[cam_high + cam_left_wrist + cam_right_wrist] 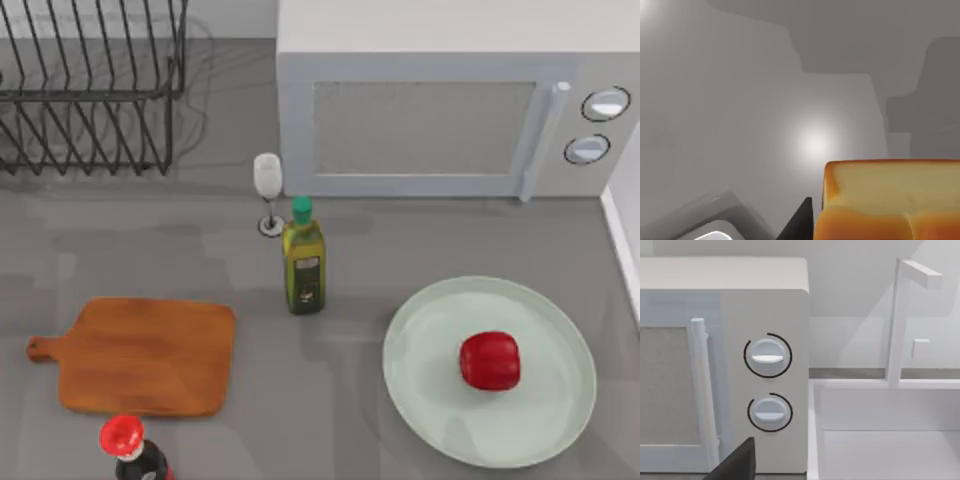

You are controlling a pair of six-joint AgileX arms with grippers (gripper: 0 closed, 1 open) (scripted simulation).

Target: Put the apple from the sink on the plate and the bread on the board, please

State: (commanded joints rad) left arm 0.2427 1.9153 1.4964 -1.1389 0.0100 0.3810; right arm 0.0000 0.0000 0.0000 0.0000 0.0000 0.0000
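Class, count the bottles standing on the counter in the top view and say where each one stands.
2. The green-capped oil bottle stands mid-counter, between the board and the plate. The red-capped dark bottle stands at the near edge, by the board, partly cut off.

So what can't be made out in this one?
- Bread: left wrist view's edge cuts it off; what holds it is unclear.
- Left gripper: one dark finger shows beside the bread, grip unclear.
- Dark bottle: top view's bottom edge cuts its body.
- Right gripper: one finger, state unclear.
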